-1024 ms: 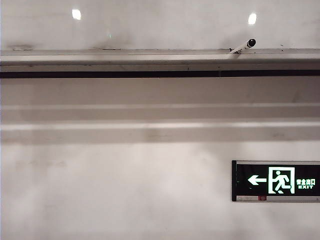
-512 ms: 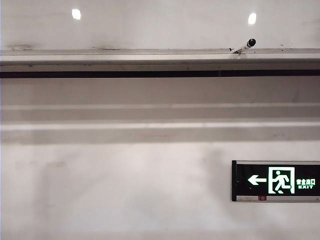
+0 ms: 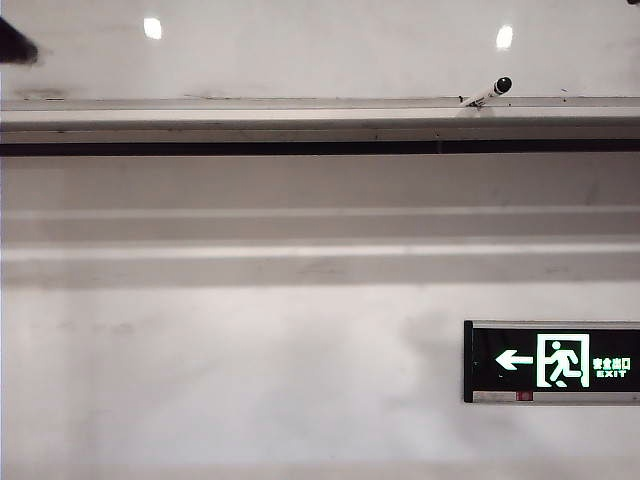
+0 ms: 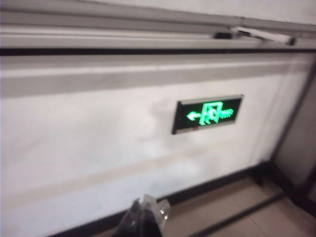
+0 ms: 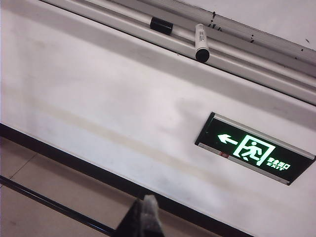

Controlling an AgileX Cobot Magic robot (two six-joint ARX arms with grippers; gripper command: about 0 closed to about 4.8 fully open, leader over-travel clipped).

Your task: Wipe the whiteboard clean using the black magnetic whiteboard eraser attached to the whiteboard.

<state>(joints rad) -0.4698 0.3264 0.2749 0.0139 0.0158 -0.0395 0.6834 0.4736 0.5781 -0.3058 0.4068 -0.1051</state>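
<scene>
Whiteboard [image 3: 320,60] high on the wall above its silver rail, marker [image 3: 488,92] resting on the rail, exit sign [image 3: 552,361] below, left gripper [image 4: 145,219] jaws together, right gripper [image 5: 143,217] jaws together, both well above the floor, holding nothing.

Two bright ceiling-light reflections glare off the wide glossy white whiteboard [image 3: 320,50] in the sharp, evenly lit exterior view. A soft shadow band lies under its silver metal edge rail [image 3: 300,112]. The black-and-green glowing exit sign [image 3: 552,361] reads crisply there and in the right wrist view, but smears in the blurred left wrist view, where faint grey shadows mottle the matte white wall [image 4: 89,143].
</scene>
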